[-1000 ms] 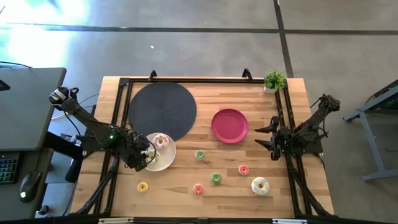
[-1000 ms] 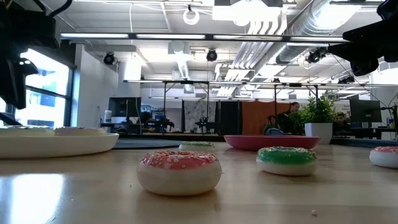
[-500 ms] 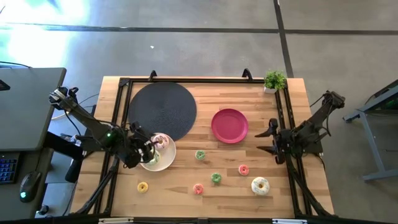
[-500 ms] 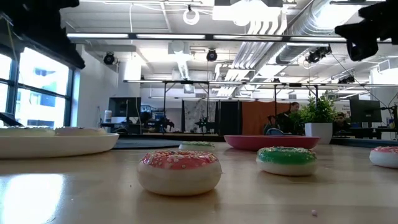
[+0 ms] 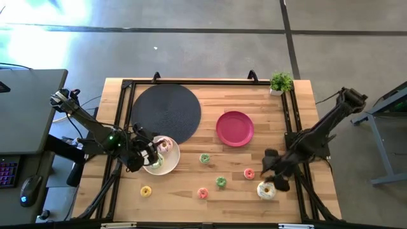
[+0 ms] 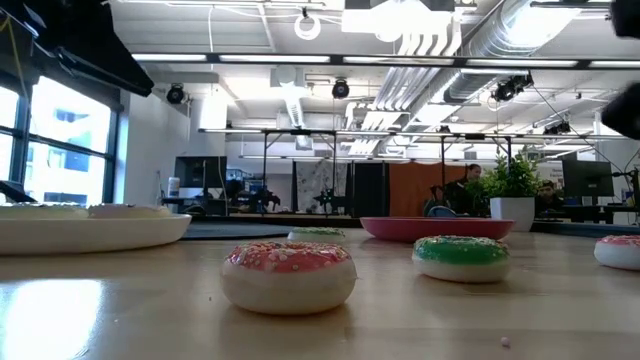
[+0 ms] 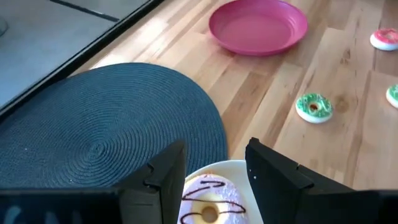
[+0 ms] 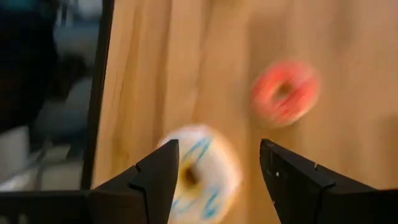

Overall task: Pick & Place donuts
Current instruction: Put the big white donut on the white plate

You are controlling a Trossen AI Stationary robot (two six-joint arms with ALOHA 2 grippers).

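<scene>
While the white donut [image 8: 199, 174] with blue stripes is lying on the desk [image 5: 191, 210] just ahead of my right gripper [image 5: 272, 172], its jaws are standing wide apart, grasping nothing. I am seeing that arm stretching low across the desk's right edge. My left gripper [image 7: 211, 180] is hovering, jaws released, over the pink-iced donut [image 7: 208, 202] on the white plate [image 5: 166, 166].
</scene>
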